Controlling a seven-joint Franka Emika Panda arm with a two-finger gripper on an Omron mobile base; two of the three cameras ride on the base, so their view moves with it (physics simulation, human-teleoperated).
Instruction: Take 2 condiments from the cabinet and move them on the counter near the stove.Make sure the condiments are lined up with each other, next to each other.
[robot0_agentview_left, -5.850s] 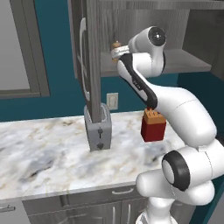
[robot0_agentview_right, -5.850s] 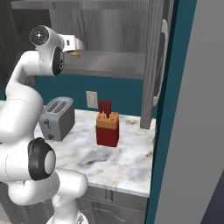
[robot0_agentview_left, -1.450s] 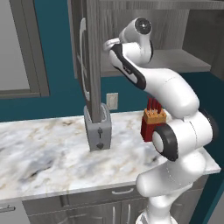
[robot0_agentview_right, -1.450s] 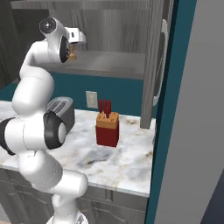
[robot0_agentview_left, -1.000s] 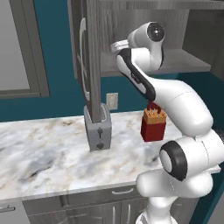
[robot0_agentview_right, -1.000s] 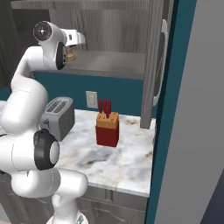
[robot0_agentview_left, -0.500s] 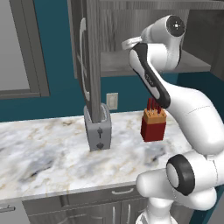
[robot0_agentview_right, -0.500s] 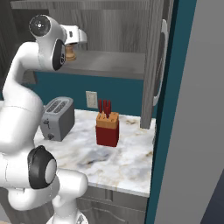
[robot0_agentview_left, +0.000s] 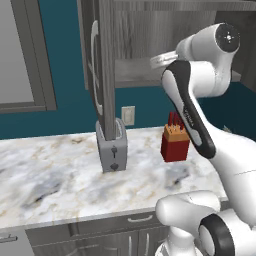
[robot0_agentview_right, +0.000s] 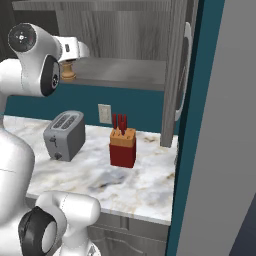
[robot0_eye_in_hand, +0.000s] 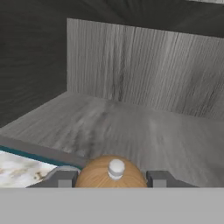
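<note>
**Colleague:** What's the room like from your seat?

**Me:** Teal wall, and a marble counter (robot0_agentview_left: 55, 175) below it. Working left to right in my left base camera: a grey toaster (robot0_agentview_left: 112, 150), then a red knife block (robot0_agentview_left: 174, 141), both on the marble. Above them the wall cabinet (robot0_agentview_left: 107, 60) hangs with its door swung open and one shelf showing.

**Colleague:** And the hand?

**Me:** My gripper (robot0_eye_in_hand: 111, 178) is up at the front edge of that shelf. Through the hand camera a rounded tan shaker (robot0_eye_in_hand: 111, 174) sits right between the two fingertips, which are pressed in against its sides, so I judge I've got hold of it. From the right base camera the shaker (robot0_agentview_right: 68, 72) is at shelf level, just under the wrist.

**Colleague:** Is it off the shelf?

**Me:** I can't tell whether it's lifted or resting there.

**Colleague:** So how far along are you?

**Me:** Early, I'd say. No condiment is on the counter. I can't see the stove or the second bottle from here. Both items remain to be carried over and lined up side by side.
</note>
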